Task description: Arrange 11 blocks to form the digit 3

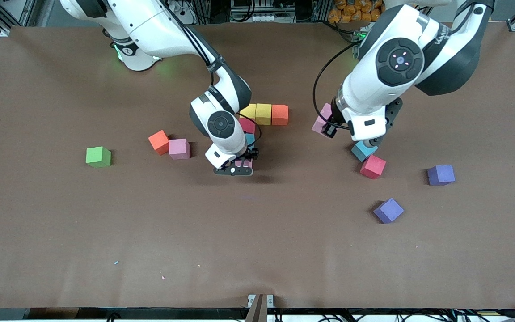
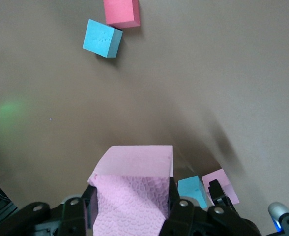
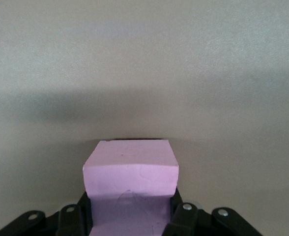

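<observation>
Brown cloth covers the surface (image 1: 61,250), and near its middle the pink matte cube (image 3: 130,169) I'm placing sits pinched between the fingers of the right claw (image 1: 239,166), which is closed on its sides. It is at the camera-facing end of the growing digit 3: a light blue cube (image 1: 250,139) is just farther from the camera, then a red cube (image 1: 247,125), then the bar of two yellow cubes (image 1: 257,112) and an orange cube (image 1: 280,114).

To do this well, I judge the pink face must be flush against the light blue one and square to the column before I let go. I cannot tell whether they touch, since the claw hides the seam. I'd open slowly and lift straight up, so the fingers don't drag the cube or nudge the column.

My left claw (image 1: 329,127) is moving, clamped on a second pink cube (image 1: 321,121) above the surface, beside the orange end of the bar and well clear of it.

Loose pieces lie around: a light blue cube (image 1: 364,150) touching a red cube (image 1: 372,166), two purple cubes (image 1: 441,174), an orange-red cube (image 1: 159,142) beside a third pink cube (image 1: 179,148), and a green cube (image 1: 98,156).
</observation>
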{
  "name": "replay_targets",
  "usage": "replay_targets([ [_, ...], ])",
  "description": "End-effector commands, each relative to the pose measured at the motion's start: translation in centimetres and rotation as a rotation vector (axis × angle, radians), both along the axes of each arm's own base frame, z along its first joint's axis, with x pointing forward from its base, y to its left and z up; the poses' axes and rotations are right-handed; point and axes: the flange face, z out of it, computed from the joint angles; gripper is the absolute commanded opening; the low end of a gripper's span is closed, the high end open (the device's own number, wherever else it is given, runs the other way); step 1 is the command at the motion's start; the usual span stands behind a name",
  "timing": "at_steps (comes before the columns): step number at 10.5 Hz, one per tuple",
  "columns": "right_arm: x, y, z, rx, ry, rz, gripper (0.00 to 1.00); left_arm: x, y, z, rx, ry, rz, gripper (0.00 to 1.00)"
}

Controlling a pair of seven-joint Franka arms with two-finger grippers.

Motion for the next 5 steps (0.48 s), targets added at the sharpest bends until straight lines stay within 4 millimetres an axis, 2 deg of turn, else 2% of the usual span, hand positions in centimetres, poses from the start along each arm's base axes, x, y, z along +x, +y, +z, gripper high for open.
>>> replay_targets([
  [1,-0.2,0.6,-0.1,0.009,0.011,-0.021,0.0,-0.2,-2.3,-0.9,-0.001,-0.033,0.034,0.0],
  [2,-0.2,0.5,-0.1,0.009,0.013,-0.022,0.0,-0.4,-3.3,-2.7,0.013,-0.005,0.046,0.0],
  [5,-0.4,0.5,-0.4,0.004,0.017,-0.019,0.0,0.0,-2.6,-6.1,-0.006,0.061,0.087,0.0],
])
